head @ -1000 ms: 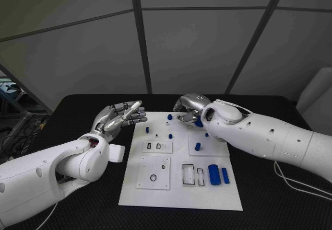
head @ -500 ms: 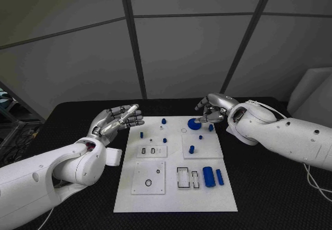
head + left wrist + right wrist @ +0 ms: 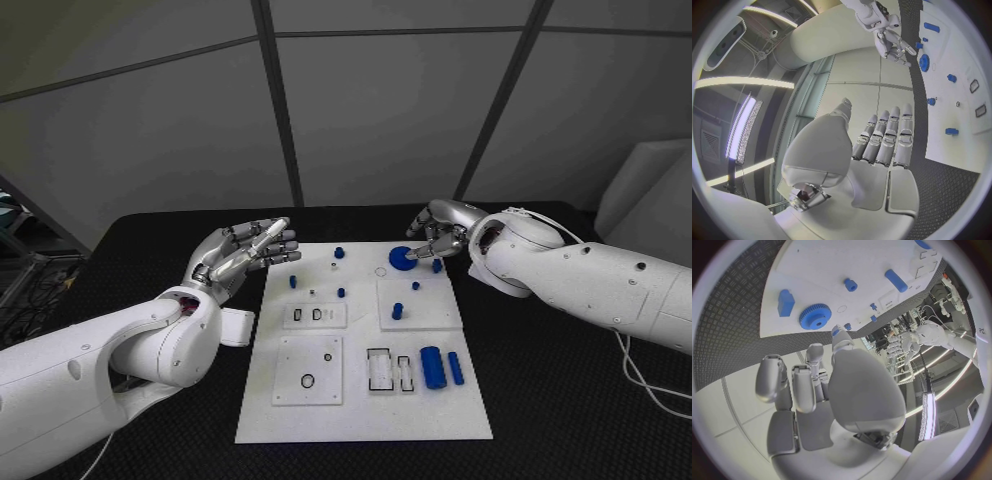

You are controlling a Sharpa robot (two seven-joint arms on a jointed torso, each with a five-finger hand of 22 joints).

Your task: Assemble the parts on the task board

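The white task board lies in the middle of the black table. A blue gear rests flat on its far edge, also seen as the gear in the right wrist view with a blue block beside it. My right hand hovers just past the gear at the board's far right corner, fingers apart and holding nothing. My left hand is raised beside the board's far left corner, fingers spread, palm empty. A blue cylinder and a blue bar lie near the board's right edge.
Small blue pegs stand about the board's far half, and a black ring lies on a raised plate at its near left. Black table stretches to the right of the board. A white panel stands at the back right.
The camera has shifted. My right hand has drawn back from over the board's far middle toward its far right corner, uncovering the gear lying there. My left hand has stayed raised.
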